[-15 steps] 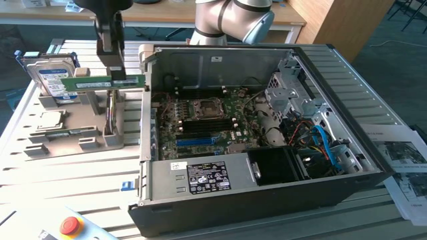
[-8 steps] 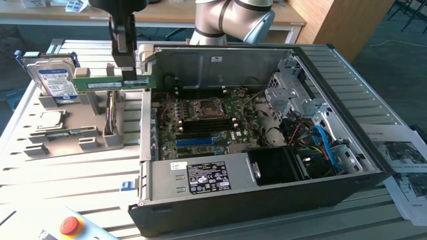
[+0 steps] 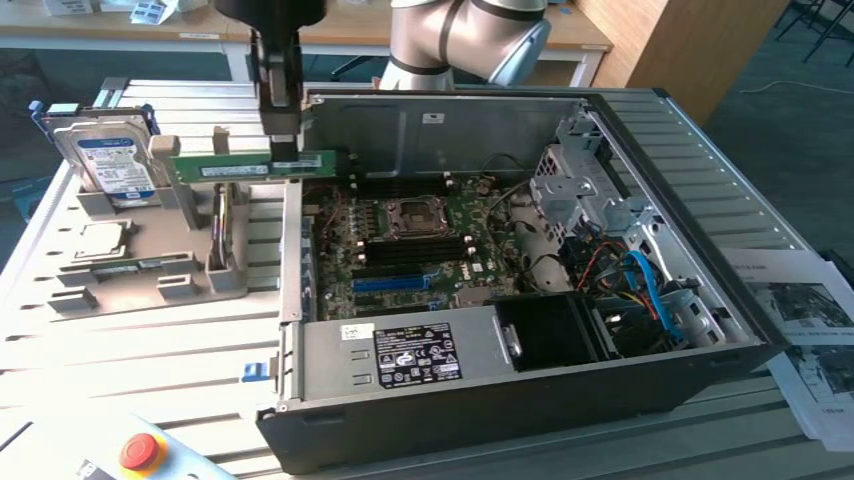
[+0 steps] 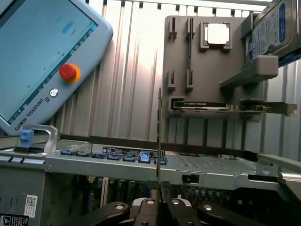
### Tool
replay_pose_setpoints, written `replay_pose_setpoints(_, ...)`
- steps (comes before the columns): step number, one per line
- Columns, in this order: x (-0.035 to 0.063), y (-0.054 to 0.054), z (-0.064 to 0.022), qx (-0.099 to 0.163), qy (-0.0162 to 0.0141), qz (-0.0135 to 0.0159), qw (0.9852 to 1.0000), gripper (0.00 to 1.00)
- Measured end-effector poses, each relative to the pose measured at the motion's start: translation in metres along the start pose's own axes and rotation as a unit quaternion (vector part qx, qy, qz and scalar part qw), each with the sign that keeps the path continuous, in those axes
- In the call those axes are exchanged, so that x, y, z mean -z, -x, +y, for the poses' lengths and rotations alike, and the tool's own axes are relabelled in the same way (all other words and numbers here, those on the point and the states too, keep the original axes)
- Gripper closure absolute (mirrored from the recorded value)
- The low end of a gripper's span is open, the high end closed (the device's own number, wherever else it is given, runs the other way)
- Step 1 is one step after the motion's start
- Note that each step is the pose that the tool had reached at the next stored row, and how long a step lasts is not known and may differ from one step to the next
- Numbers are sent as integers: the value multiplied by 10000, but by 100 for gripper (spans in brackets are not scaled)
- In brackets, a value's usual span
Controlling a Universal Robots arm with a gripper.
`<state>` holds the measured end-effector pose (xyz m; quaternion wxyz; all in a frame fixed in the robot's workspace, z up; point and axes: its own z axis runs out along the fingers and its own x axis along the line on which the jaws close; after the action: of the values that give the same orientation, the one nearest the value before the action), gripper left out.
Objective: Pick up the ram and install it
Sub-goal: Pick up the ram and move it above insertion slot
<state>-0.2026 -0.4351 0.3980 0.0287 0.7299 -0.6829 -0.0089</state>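
The ram [image 3: 238, 168] is a long green stick, held level in the air just above the left wall of the open computer case [image 3: 534, 400]. My gripper [image 3: 284, 152] comes down from above and is shut on the stick near its right end. In the wrist view the ram [image 4: 159, 136] appears edge-on as a thin line rising from my gripper [image 4: 160, 207], over the case rim. The motherboard [image 3: 454, 215] lies inside the case, with its dark memory slots [image 3: 400, 255] below the processor socket.
A grey holder tray [image 3: 147, 285] beside the case carries a blue-labelled hard drive [image 3: 114, 160], a square silver processor [image 3: 100, 238] and another thin board standing upright [image 3: 220, 225]. A teach pendant [image 4: 42, 56] with a red stop button [image 3: 140, 452] lies nearby. Papers [image 3: 807, 310] sit at the exterior view's right.
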Motion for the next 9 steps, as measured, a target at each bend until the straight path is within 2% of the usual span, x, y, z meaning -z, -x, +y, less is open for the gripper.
replay_pose_setpoints(9, 15, -41, -268, 1, 23, -1, 10000, 88)
